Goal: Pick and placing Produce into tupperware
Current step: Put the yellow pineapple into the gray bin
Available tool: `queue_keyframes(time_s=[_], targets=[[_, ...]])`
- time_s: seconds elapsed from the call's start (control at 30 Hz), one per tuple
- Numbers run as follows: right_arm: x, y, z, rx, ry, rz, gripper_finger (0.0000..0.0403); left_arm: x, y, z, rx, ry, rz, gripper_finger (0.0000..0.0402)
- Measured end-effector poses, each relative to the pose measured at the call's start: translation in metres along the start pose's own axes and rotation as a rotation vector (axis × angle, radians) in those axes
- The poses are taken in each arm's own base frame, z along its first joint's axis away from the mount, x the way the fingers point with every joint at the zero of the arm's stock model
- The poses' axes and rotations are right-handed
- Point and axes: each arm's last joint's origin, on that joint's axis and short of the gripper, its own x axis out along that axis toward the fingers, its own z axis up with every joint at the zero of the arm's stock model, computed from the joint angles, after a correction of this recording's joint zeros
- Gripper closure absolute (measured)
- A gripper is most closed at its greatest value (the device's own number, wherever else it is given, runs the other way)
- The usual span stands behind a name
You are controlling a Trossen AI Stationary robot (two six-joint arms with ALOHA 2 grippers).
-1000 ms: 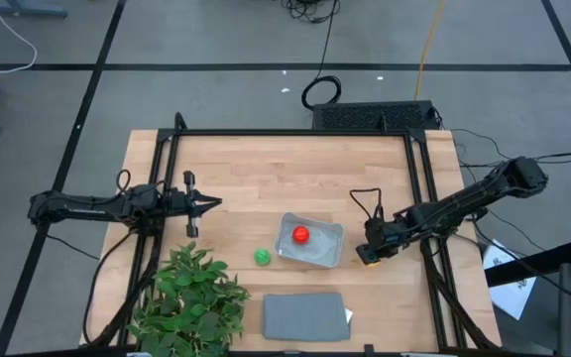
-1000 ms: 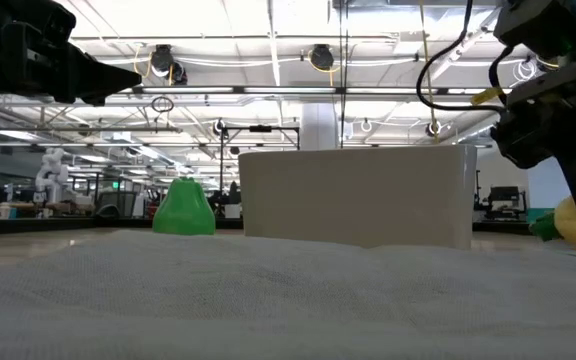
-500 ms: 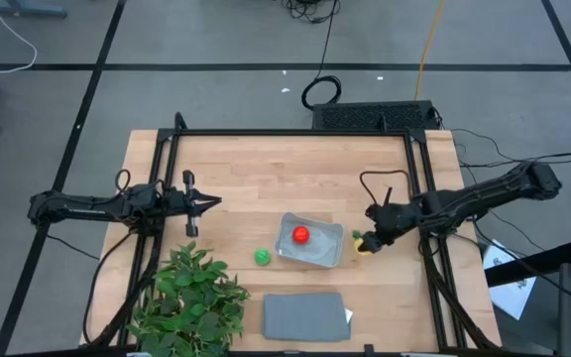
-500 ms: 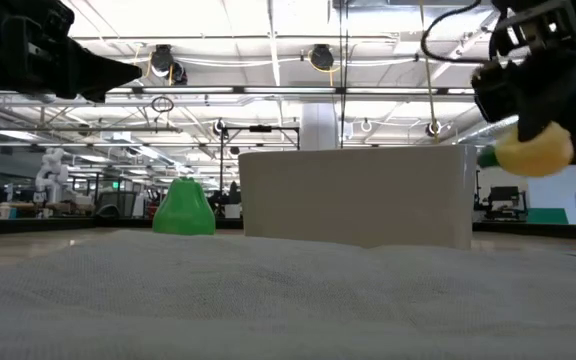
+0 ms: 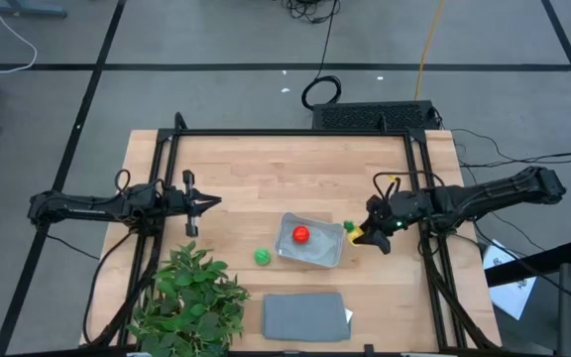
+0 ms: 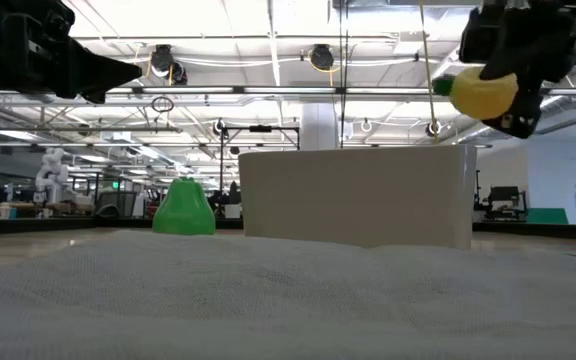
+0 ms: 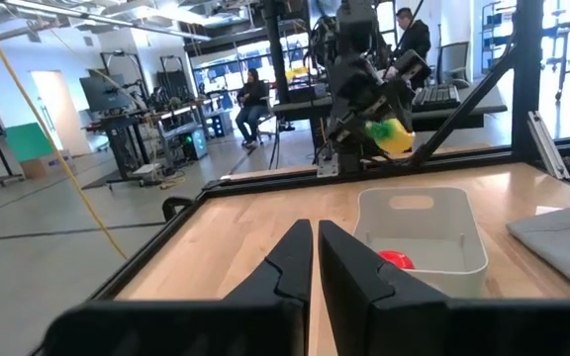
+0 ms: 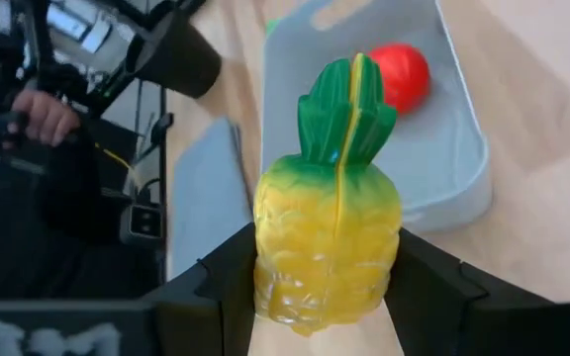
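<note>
My right gripper (image 5: pixel 368 231) is shut on the yellow produce piece with the green top (image 5: pixel 356 234), up in the air just off the right end of the tupperware (image 5: pixel 312 256). The low view shows this piece (image 6: pixel 482 92) above the tupperware's rim (image 6: pixel 356 153). The red round piece (image 5: pixel 300 234) lies inside the tupperware on its floor. On the table to the left of the tupperware rests the green round piece (image 5: pixel 263 257). My left gripper (image 5: pixel 216 202) is shut and waits over the table's left part. My right gripper pinches the yellow piece's body (image 8: pixel 327 259) between its two fingers (image 8: pixel 228 269), one on each side of its lower half. The fingers reach in from the table's right, along the piece. It is lifted clear, its green top (image 8: pixel 348 107) pointing away from the gripper toward the tupperware.
A large leafy plant (image 5: pixel 191 297) stands at the near left of the table. A flat grey rectangle (image 5: pixel 305 315) lies near the table's near edge, below the tupperware. Black frame rails (image 5: pixel 162 169) run along the table's sides. The far half of the table is bare wood (image 5: pixel 285 169).
My right gripper has risen with the yellow piece and moved toward the tupperware's right end. The piece was on the table a second ago and now hangs clear of it, higher than the tupperware's rim. My left arm has kept still.
</note>
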Motion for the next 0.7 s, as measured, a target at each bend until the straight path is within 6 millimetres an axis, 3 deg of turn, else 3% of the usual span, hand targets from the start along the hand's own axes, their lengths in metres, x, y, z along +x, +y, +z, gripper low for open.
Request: queue_keyframes(time_s=[0.47, 0.7], targets=[[-0.0090, 0.0034, 0.0071, -0.393, -0.152, -0.056, 0.0230, -0.0001, 0.0010, 0.0041, 0.019, -0.041, 0.015, 0.0376], [-0.0090, 0.0037, 0.0080, -0.490, -0.158, -0.062, 0.0230, -0.0001, 0.0011, 0.0047, 0.019, -0.047, 0.018, 0.0376]])
